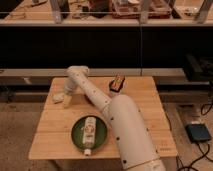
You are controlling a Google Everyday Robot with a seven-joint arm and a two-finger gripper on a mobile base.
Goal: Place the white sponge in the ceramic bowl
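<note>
1. Nearest, the robot's arm (127,130) rises from the lower right and reaches across the wooden counter (52,146) toward its far left corner.
2. The ceramic bowl (75,136), a wide dark green dish, sits near the front edge. A white bottle with a label (89,131) lies in it, its end sticking out over the near rim. No sponge is in the bowl.
3. Farther back on the left, the white sponge (58,98) lies flat on the counter, well apart from the bowl.
4. The pincer (67,99) hangs just beside the sponge, on its right. It is open, but I cannot tell whether it touches the sponge.
5. At the far edge stands a small dark bowl (116,83) with something orange-brown in it.
6. Judgement: the task is at its start. The grasp, lift, carry and drop into the bowl all remain.
</note>
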